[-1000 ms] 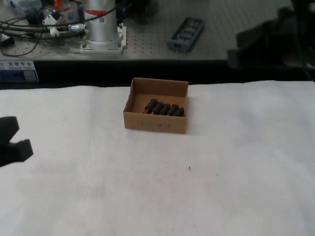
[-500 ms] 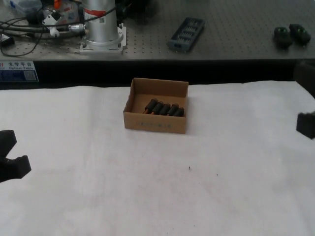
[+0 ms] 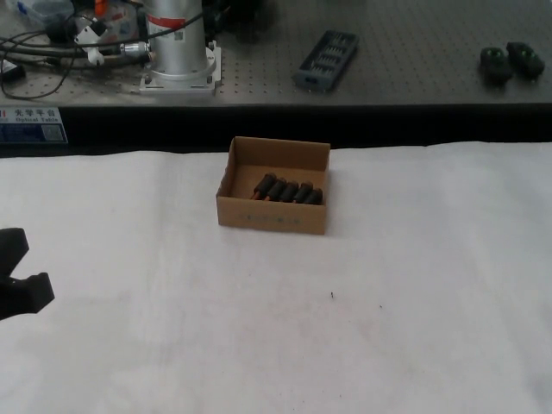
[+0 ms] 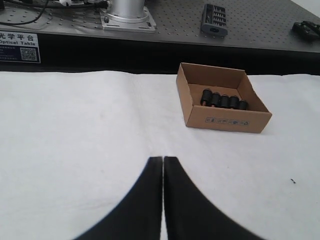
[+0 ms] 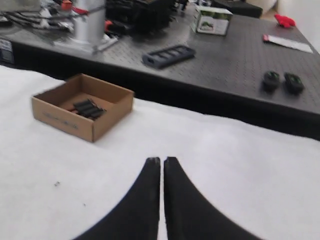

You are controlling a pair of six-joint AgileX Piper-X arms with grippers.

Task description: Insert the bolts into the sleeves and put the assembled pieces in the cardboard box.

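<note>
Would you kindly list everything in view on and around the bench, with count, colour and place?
white cloth: one, white, covering the near bench
cardboard box: one, brown, middle of the cloth, open on top
assembled pieces: five, black, side by side inside the box
perforated table: one, grey, behind the cloth
slotted rack: one, dark, on that table behind the box
metal post: one, silver, far left on that table
cables: several, dark, beside the post
round parts: two, black, far right on that table
left claw: one, black, shut, above the cloth
right claw: one, black, shut, above the cloth
</note>
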